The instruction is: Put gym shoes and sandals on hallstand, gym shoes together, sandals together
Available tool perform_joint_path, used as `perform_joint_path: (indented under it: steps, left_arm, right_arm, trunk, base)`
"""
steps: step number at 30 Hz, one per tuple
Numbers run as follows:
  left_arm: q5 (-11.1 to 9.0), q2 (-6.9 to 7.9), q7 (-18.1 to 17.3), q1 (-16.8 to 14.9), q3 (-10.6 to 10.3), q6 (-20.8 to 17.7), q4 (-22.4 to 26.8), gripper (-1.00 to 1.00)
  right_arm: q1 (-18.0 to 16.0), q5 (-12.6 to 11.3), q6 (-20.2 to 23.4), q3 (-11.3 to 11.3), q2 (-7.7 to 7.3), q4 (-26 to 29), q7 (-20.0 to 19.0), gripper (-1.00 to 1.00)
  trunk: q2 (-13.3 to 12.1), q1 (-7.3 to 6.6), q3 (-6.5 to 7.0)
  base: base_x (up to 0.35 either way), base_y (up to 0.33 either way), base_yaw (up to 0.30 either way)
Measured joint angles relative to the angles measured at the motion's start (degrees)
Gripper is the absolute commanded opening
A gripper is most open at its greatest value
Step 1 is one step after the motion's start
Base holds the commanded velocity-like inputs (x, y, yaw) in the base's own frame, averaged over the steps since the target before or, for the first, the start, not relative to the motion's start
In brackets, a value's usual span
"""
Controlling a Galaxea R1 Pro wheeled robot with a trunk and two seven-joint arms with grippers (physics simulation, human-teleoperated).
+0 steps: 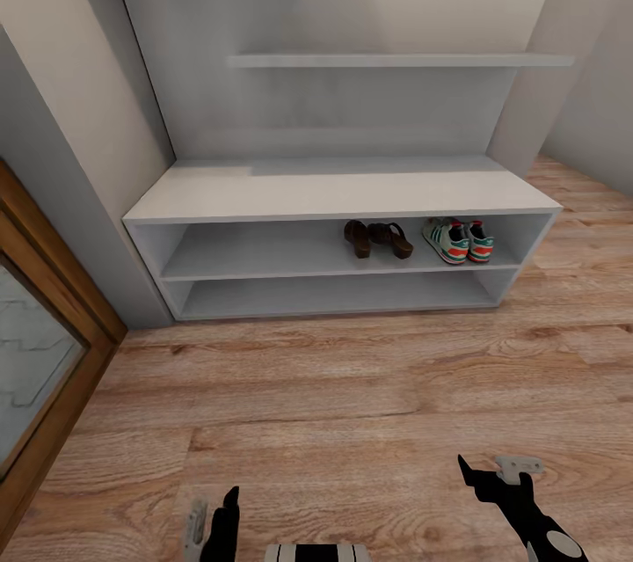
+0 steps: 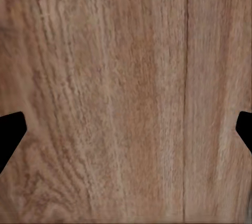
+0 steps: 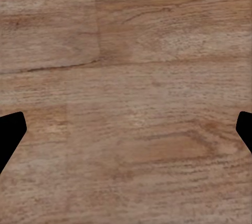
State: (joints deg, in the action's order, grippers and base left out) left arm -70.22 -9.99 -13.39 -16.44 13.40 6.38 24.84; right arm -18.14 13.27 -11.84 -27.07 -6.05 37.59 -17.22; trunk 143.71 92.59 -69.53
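1. Shoes sit on the rack (image 1: 264, 193) already: we see all four on its upper open shelf, toward the right end, none on the floor (image 1: 334, 404).
2. Our two sandals (image 1: 378, 239) lie side by side just right of the shelf's middle, heels toward us. They look to be touching or nearly so; we cannot tell which.
3. Our two gym shoes (image 1: 457, 241) stand just beside them, nearer the right end wall, paired closely with their red heels facing out. A small gap parts them from the sandals.
4. We judge this grouping meets the task: like beside like, each pair kept together so that the pairs read as pairs, and everything carried by the shelf.
5. Our left gripper (image 2: 126, 132) hangs low over bare planks, its fingers spread wide with nothing between them; in the wrist view only wood grain lies between the tips.
6. Our right gripper (image 3: 126, 132) is likewise wide and empty above the floor; in the head view it shows well apart from the rack, near our base.
7. We take both arms to be held back and low so they stay clear of the shelf edge and cannot nudge the shoes.
8. The rack's flat top, lower shelf and the floating shelf (image 1: 400, 61) above carry nothing.
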Motion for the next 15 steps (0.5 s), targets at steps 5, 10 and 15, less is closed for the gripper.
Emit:
perform_joint_path:
  steps: [5,10,15]
  left_arm:
    - [0.0,0.00,-3.1,0.1,-0.1,0.0,4.4,1.00]
    - [0.1,0.00,-9.4,0.1,-0.6,0.0,7.1,1.00]
    - [0.1,0.00,-11.8,0.1,-1.3,0.0,7.8,1.00]
  right_arm:
    - [0.0,0.0,0.0,-0.1,-0.01,0.0,0.0,1.00]
    - [0.0,0.0,0.0,-0.1,-0.01,0.0,0.0,1.00]
    - [0.0,0.0,0.0,-0.1,-0.01,0.0,0.0,1.00]
  trunk:
    - [0.0,0.00,0.00]
    - [0.0,0.00,0.00]
    - [0.0,0.00,0.00]
  base:
    - [0.000,0.000,0.000]
    - [0.000,0.000,0.000]
    - [0.000,0.000,0.000]
